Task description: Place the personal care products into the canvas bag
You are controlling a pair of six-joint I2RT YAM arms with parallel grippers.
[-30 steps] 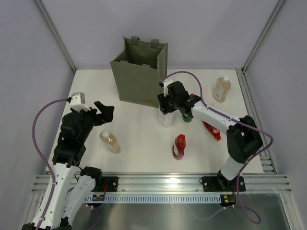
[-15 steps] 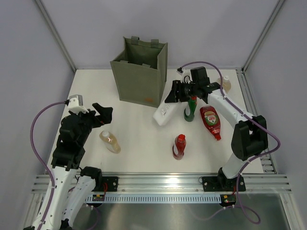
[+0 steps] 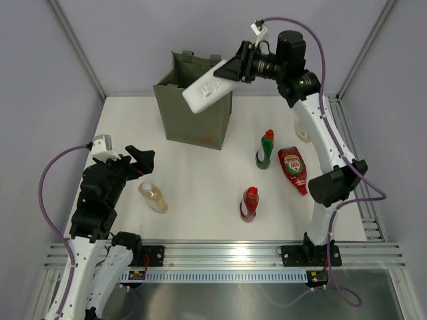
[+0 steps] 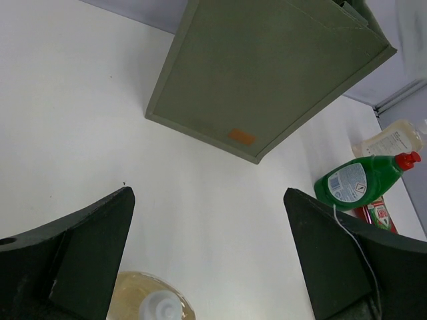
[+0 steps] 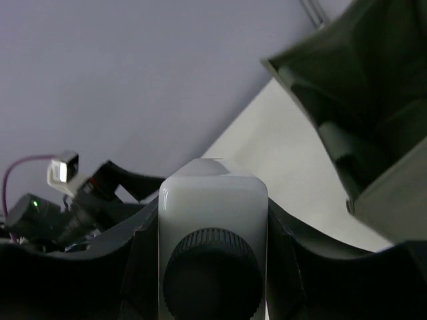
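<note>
Grey walls [image 3: 133, 40] enclose the white table [image 3: 200, 180]; the right gripper [image 3: 241, 65] clamps a white bottle [image 3: 208, 88] aloft near the canvas bag [image 3: 190, 113], while the left gripper [image 3: 141, 157] gapes empty.

The white table [image 3: 200, 193] bears the canvas bag [image 3: 193, 113] and five bottles [image 3: 249, 203].

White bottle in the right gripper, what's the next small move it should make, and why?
Probably move the white bottle over the mouth of the canvas bag before releasing. The right gripper holds it tilted by its dark-capped end, high above the table. In the right wrist view the opening lies off to the side, so letting go now might miss.
</note>
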